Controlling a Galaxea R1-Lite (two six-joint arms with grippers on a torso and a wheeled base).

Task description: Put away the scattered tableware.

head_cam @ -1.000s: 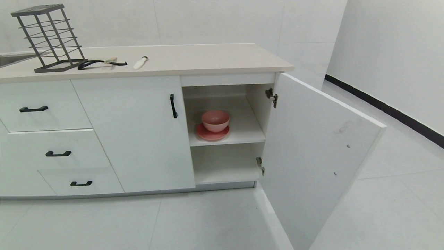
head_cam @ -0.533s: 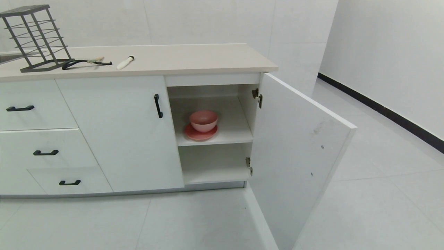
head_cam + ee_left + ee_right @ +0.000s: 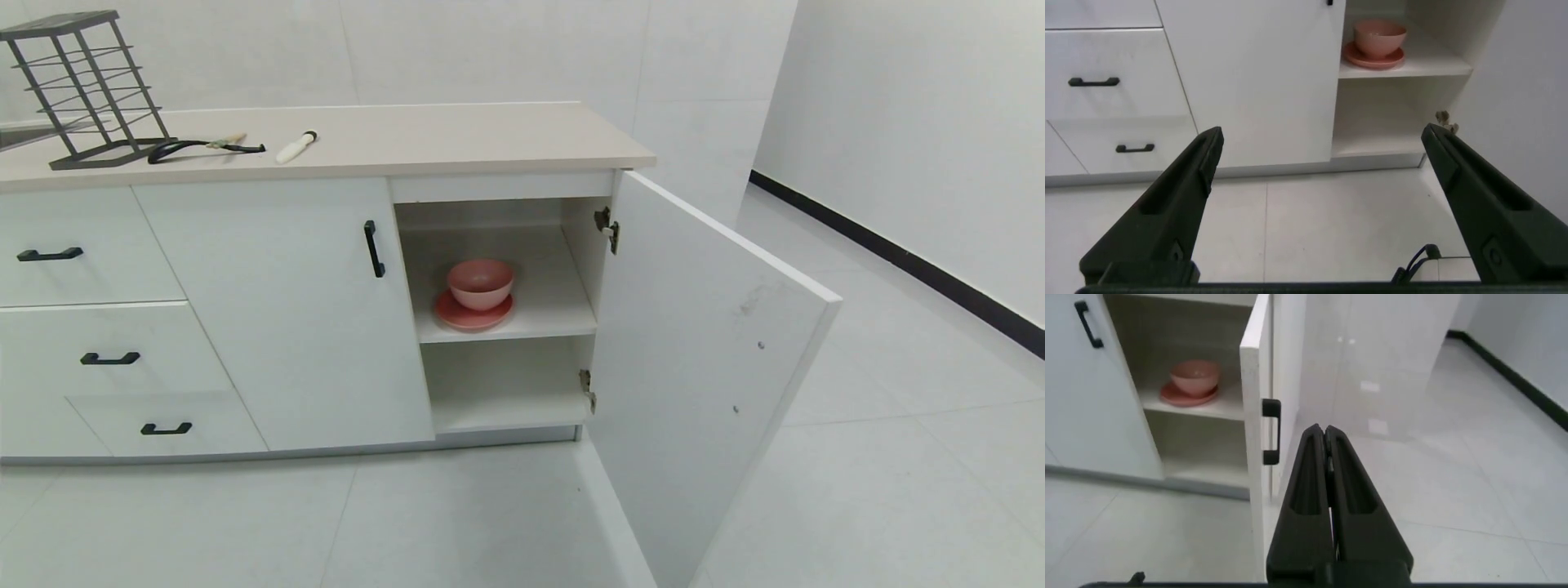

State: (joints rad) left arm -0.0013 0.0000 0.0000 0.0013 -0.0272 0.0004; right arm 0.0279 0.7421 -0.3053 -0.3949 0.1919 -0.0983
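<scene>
Left gripper [image 3: 1323,135] spread wide, empty; right gripper [image 3: 1324,431] pressed closed, empty. Tiled floor [image 3: 457,523] beneath both. Open cabinet door [image 3: 1256,376] just ahead of right gripper, lower corner cut off. Pink bowl [image 3: 481,282] on pink plate [image 3: 473,315], upper shelf [image 3: 555,314], well ahead of both. Beyond: tabletop [image 3: 457,139], wire rack [image 3: 82,90] cropped, black-handled utensil [image 3: 204,148] and white-handled utensil [image 3: 295,148], kind unclear.

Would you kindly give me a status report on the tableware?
Left gripper open, right gripper shut, both empty. Bowl on plate on upper shelf. Two utensils on counter. Door open.
</scene>
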